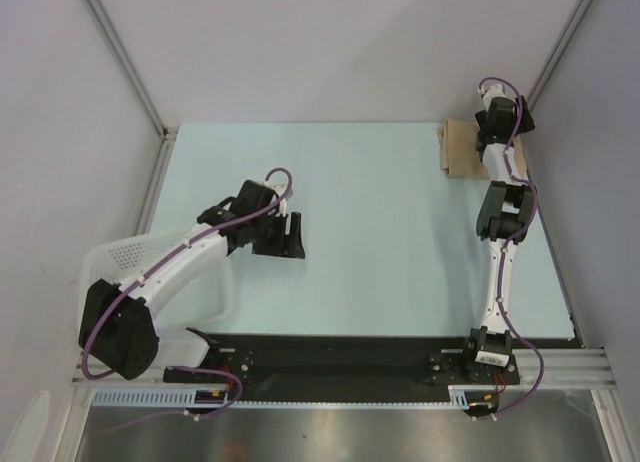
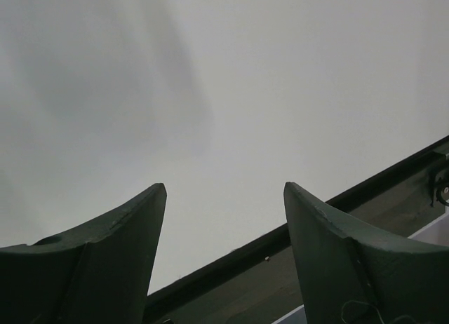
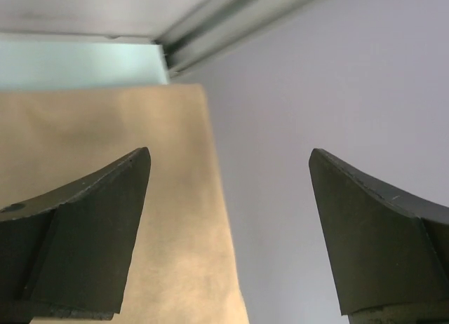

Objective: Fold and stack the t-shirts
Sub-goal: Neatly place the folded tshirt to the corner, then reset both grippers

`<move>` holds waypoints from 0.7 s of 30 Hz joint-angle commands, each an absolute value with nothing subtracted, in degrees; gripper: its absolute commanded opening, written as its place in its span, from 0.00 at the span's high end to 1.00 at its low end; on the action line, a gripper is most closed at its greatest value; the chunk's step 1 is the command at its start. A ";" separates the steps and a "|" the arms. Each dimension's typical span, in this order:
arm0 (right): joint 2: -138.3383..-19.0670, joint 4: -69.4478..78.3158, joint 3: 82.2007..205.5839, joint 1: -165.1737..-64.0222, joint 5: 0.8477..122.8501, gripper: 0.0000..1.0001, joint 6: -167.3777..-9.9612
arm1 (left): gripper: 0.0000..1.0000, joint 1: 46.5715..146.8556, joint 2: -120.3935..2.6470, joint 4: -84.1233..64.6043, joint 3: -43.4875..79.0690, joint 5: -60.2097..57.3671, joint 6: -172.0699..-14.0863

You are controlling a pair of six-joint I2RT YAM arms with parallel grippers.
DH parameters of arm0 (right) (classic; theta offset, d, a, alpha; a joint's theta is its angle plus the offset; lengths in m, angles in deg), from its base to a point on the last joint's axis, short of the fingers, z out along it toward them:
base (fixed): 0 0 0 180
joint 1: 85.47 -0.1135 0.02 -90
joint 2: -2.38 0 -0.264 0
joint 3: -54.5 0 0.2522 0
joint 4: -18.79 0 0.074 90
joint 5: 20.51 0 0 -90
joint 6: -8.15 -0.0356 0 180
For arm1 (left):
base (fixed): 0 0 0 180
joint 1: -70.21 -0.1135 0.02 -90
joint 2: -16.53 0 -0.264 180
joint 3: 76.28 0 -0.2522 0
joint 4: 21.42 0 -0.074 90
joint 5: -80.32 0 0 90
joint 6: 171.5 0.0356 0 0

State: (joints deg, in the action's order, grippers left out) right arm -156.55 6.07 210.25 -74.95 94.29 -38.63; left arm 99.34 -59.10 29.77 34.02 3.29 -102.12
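A tan t-shirt [image 1: 459, 149] lies folded in the table's far right corner. It fills the left half of the right wrist view [image 3: 91, 120]. My right gripper [image 1: 497, 132] hovers over the shirt's right edge, next to the side wall. Its jaws [image 3: 229, 151] stand wide apart with nothing between them. My left gripper [image 1: 280, 237] hangs over the bare table at left of centre. In its own view [image 2: 224, 186] it is open and empty. No other t-shirt is in view.
A white lattice basket [image 1: 130, 257] stands at the near left, partly under my left arm. A black strip [image 1: 350, 357] runs along the table's near edge and shows in the left wrist view [image 2: 316, 226]. Grey walls and metal rails enclose the table.
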 commanded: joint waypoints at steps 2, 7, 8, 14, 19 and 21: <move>-143.66 6.38 208.98 -78.34 108.50 0.00 -47.11 | 0.25 99.48 -55.55 29.87 30.29 2.36 -101.70; -128.78 -11.46 202.56 -84.58 106.68 0.00 -64.94 | 0.23 99.30 -49.75 26.98 31.07 6.13 -106.28; -126.49 -17.93 200.99 -87.12 104.49 0.00 -71.85 | 0.23 99.31 -48.52 26.36 32.29 6.57 -107.94; -102.86 -25.03 174.16 -95.04 87.09 0.00 -88.25 | 0.14 99.31 -38.24 25.57 38.61 2.46 -115.14; -82.56 -23.02 146.44 -98.65 70.22 0.00 -105.01 | 0.07 99.31 -25.15 20.32 46.96 -1.15 -120.77; -70.96 -21.43 133.25 -98.66 64.25 0.00 -110.04 | 0.04 99.31 -17.24 18.46 52.85 -2.03 -125.16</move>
State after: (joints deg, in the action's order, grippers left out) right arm -78.33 -17.87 146.32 -99.99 76.74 -95.57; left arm 99.34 -24.88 22.91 47.61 0.82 -117.81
